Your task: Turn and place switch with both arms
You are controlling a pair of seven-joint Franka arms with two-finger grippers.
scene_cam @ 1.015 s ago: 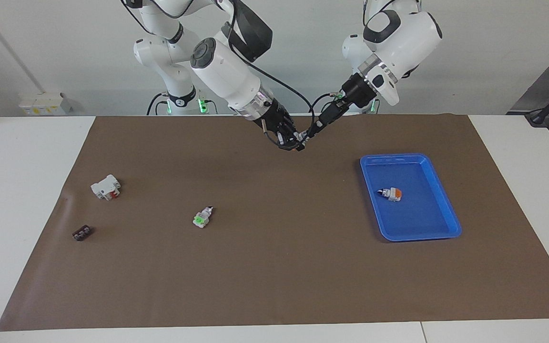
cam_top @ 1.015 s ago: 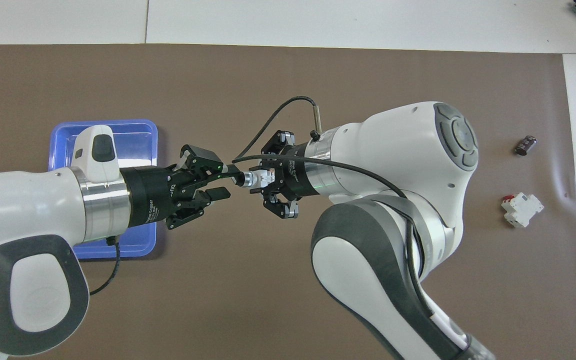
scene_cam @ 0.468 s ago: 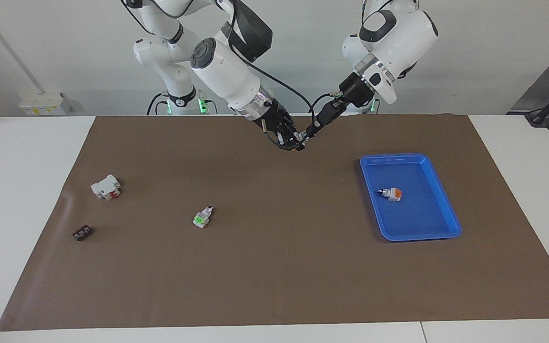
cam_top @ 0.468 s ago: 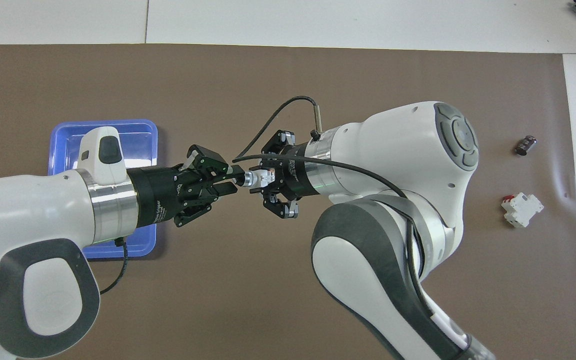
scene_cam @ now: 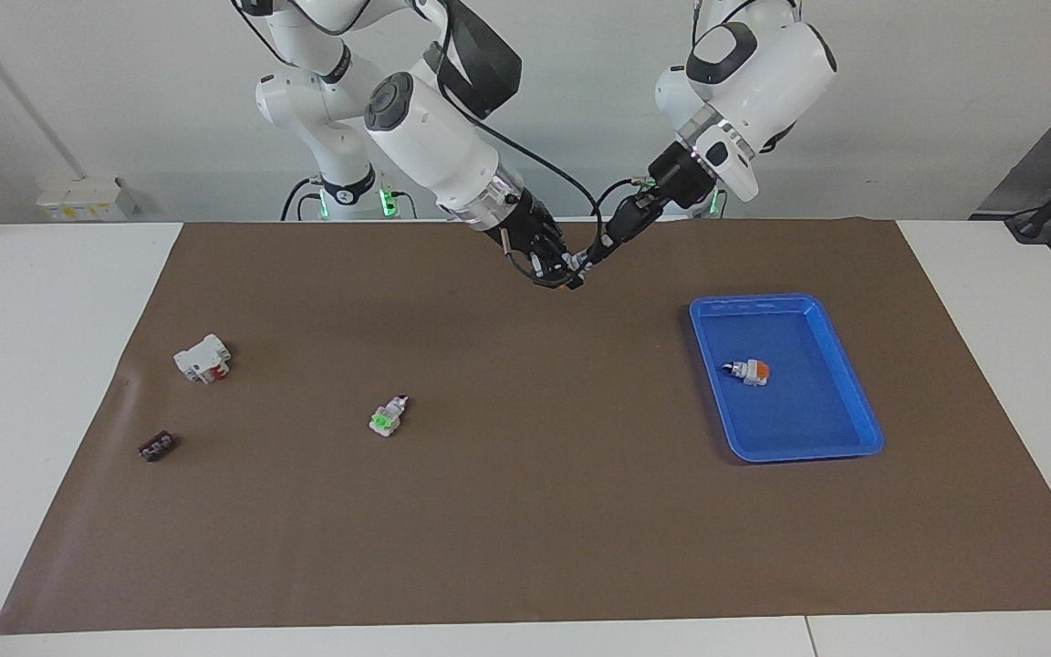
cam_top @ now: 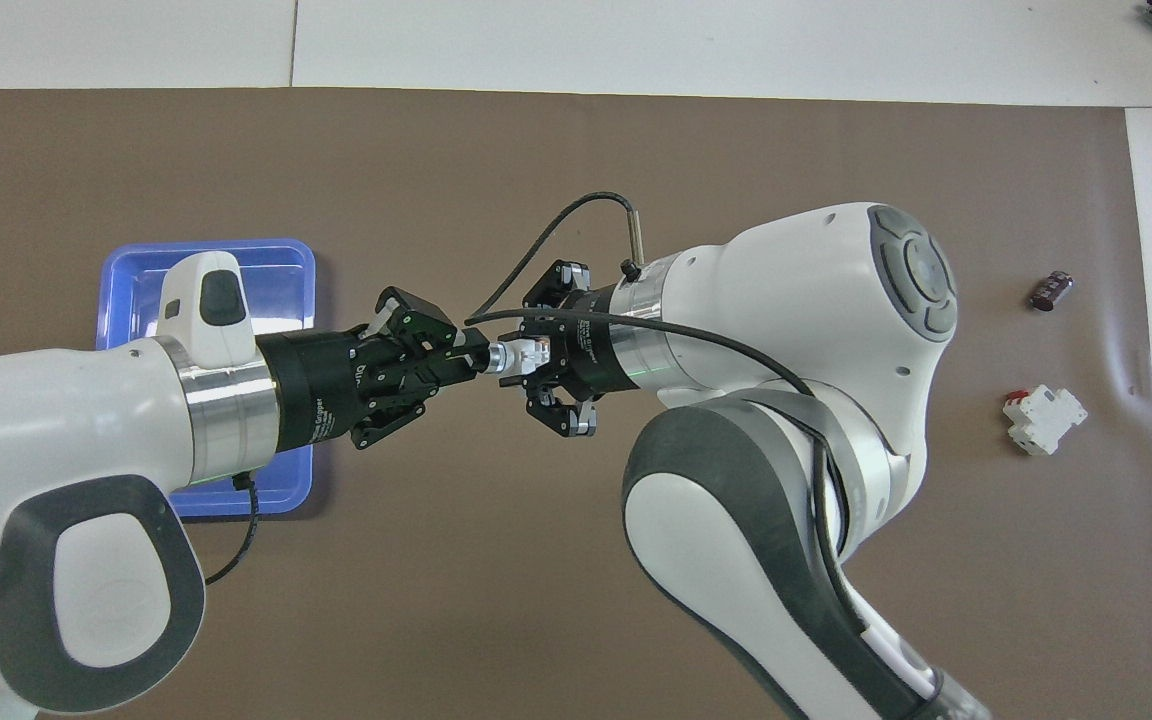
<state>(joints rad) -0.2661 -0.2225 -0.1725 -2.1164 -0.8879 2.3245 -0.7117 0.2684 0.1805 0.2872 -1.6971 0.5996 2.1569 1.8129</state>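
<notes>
You see the switch (cam_top: 514,357) in mid-air over the mat (cam_top: 536,560), clamped in the right gripper (cam_top: 526,358). The left gripper (cam_top: 473,358) has its fingers around the switch's knob end; you cannot tell whether they grip it.

Mat middle open – blue tray (scene_cam: 854,383) and white block (scene_cam: 202,358) flank it.

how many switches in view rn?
3. One switch is up between the right gripper and left gripper, over the mat. One orange-faced switch lies in the blue tray. One green-faced switch lies on the brown mat.
</notes>
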